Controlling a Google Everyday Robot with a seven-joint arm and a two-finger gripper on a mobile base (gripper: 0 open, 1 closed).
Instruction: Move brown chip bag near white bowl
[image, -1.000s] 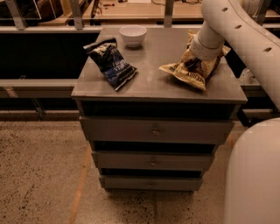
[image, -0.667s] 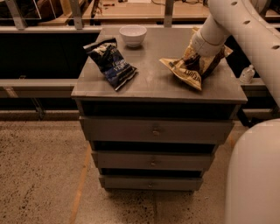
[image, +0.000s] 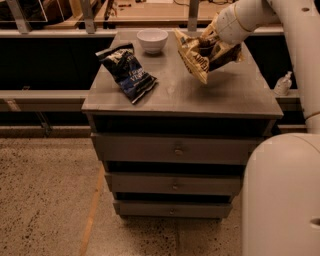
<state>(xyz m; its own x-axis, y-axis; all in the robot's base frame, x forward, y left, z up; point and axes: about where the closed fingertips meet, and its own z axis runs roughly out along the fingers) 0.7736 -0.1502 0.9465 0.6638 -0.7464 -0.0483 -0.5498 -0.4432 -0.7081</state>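
The brown chip bag (image: 199, 55) hangs in the air above the right half of the cabinet top, its tan-yellow end pointing down and left. My gripper (image: 209, 44) is shut on the bag's upper part and holds it clear of the surface. The white bowl (image: 152, 40) stands at the back of the cabinet top, left of the bag with a gap between them.
A dark blue-black chip bag (image: 126, 71) lies on the left of the grey drawer cabinet (image: 175, 150). A dark shelf and rail run behind. A small bottle (image: 283, 84) stands on the ledge at right. My white arm (image: 282, 200) fills the lower right.
The gripper has lifted the brown chip bag off the cabinet top and carried it up and left, toward the white bowl. The blue-black bag and the bowl have not moved.
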